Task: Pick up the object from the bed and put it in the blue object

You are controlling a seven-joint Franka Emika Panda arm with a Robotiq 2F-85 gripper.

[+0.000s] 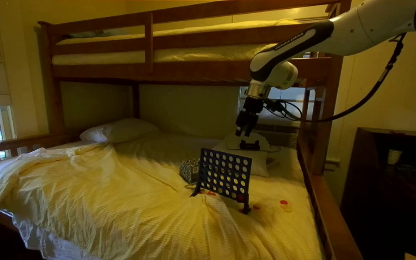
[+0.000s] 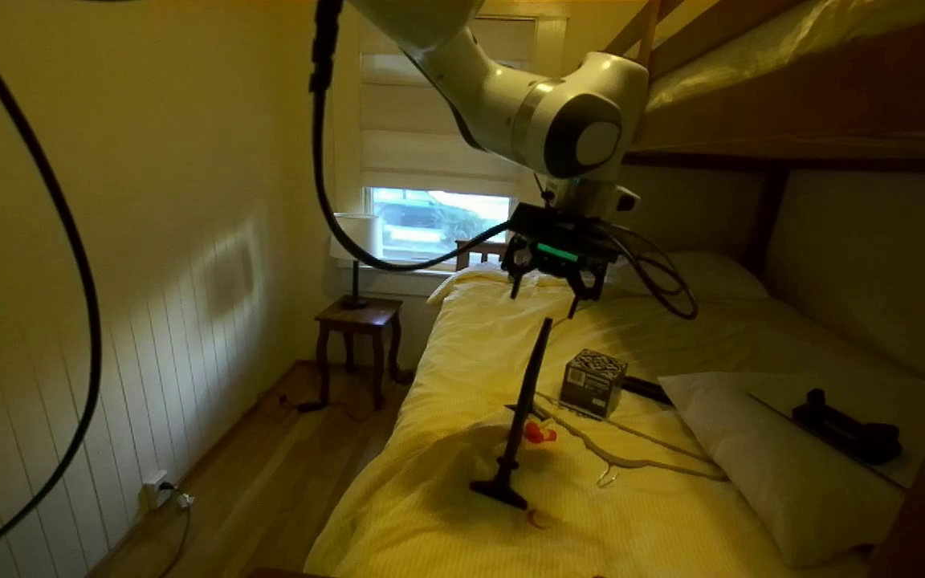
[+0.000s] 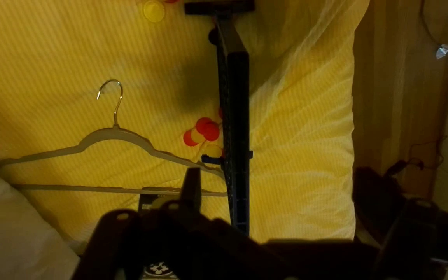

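Well, the two fingers of my gripper (image 2: pixel 543 306) are spread wide apart. They hang over the bed (image 1: pixel 121 195), near the top of the blue board (image 1: pixel 226 174). The board stands up on its little feet and has rows of round holes. From my wrist it looks thin, because I see it from its top edge. Some red and yellow round pieces (image 3: pixel 210 131) lie in a small bunch on the bed, right beside the board. A red piece (image 1: pixel 284 202) and a yellow piece (image 1: pixel 288 209) lie together off to the side, closer to the wooden rail (image 1: pixel 329 216). A dark red spot (image 1: pixel 240 198) shows low on the board, but it is too dim to tell if it is a piece in a hole. A patterned box (image 2: pixel 592 385) sits near the board, and a coat hanger (image 3: pixel 116 134) lies by them both.
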